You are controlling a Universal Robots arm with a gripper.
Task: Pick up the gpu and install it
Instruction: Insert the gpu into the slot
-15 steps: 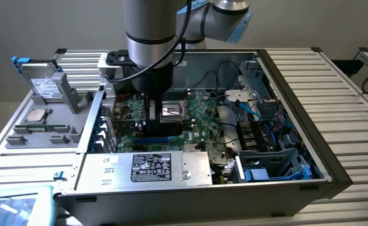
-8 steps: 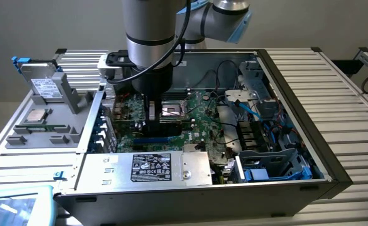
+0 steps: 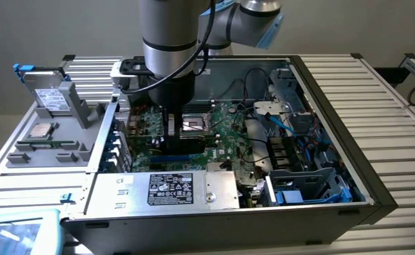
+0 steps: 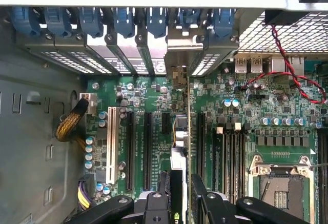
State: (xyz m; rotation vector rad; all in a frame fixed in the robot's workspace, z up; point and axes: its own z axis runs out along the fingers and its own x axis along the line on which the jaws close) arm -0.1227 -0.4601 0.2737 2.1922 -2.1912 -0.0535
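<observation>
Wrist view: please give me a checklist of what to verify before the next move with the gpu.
1. The gpu is held in the gripper: ok.
2. The gpu stands upright, edge-on over the motherboard: ok.
3. Its metal bracket is in line with the rear slot covers: ok.
4. The connector edge is seated: cannot tell.
5. The gpu is apart from the red and black cable: ok.

I see slatted metal table carrying everything. Open computer case lies flat on it, mid-table, open side up. Grey parts tray sits on table just beside case, on exterior view's left.
</observation>
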